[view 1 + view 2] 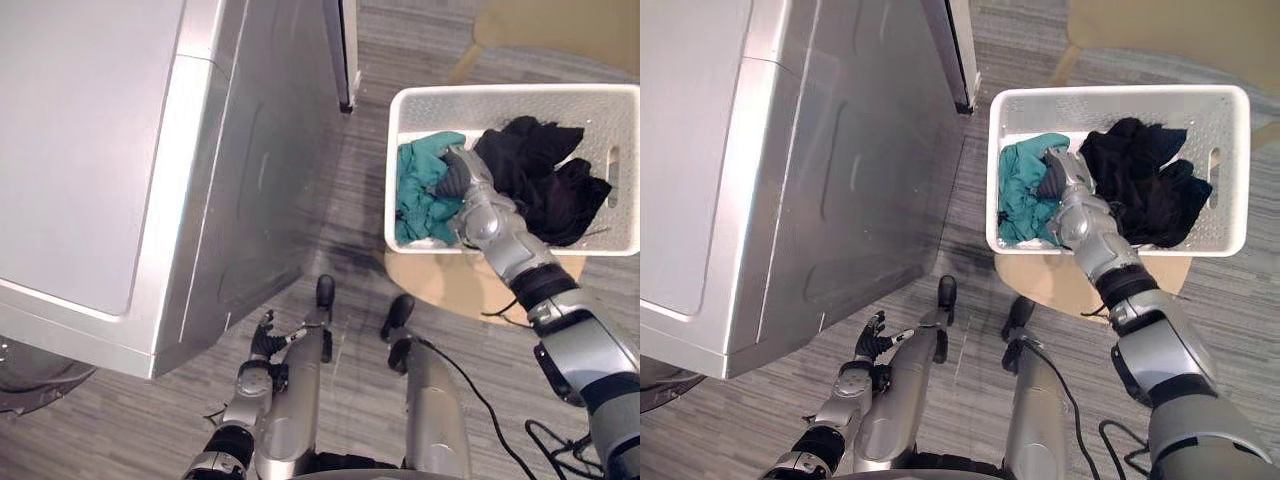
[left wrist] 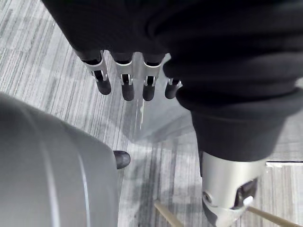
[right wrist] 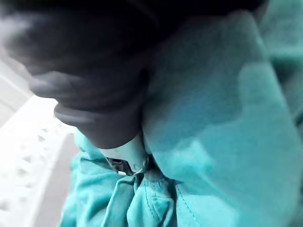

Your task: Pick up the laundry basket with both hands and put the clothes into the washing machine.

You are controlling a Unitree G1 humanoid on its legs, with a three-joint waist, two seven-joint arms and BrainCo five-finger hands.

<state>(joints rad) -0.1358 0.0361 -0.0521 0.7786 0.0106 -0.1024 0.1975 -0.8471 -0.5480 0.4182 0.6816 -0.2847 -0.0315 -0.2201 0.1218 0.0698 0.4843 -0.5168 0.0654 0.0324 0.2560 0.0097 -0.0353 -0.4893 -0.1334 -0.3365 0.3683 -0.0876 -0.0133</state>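
Basket [image 1: 500, 92] on wooden stool [image 1: 450, 287]: right hand [image 1: 462, 178] sunk in teal cloth [image 1: 415, 195] (grip, I cannot tell); left hand [image 1: 264, 345] low, fingers relaxed.

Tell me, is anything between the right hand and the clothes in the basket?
Nothing visible. The right hand is down in the white laundry basket, touching the teal garment; the black garment lies beside it.

Our right hand [image 1: 1065, 190] is half buried in the teal cloth [image 1: 418, 200], so we can't tell its grip. The washing machine [image 1: 90, 150] runs off the top and left edges, and the basket [image 1: 500, 96] hides most of the wooden stool [image 1: 450, 285].
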